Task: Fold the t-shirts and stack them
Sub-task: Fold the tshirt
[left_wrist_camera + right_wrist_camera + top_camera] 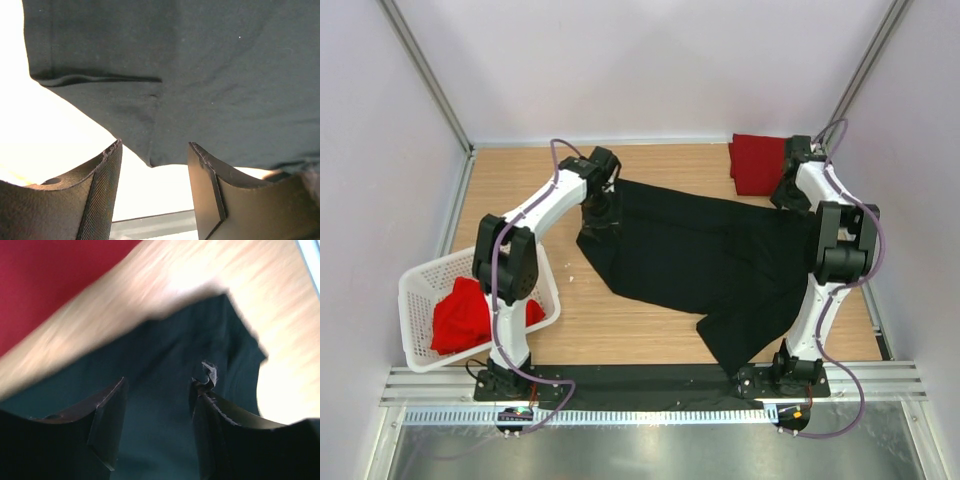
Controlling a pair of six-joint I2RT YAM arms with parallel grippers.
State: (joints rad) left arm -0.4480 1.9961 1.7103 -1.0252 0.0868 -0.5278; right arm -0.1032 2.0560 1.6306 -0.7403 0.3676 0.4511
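Top external view: black shirt (700, 260) spread on the table (520, 180), long axis far-left to near-right. Your left gripper (155, 185): fingers apart, empty, shirt's hem corner just ahead. Your right gripper (157, 420): fingers apart over the shirt's far-right corner, beside the folded red shirt (755, 163). Room to move: far-left.

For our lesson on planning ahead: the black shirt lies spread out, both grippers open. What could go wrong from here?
The black shirt reaches the right arm's base and may snag. It lies skewed; folds could come out crooked. The right gripper may nudge the folded red shirt.
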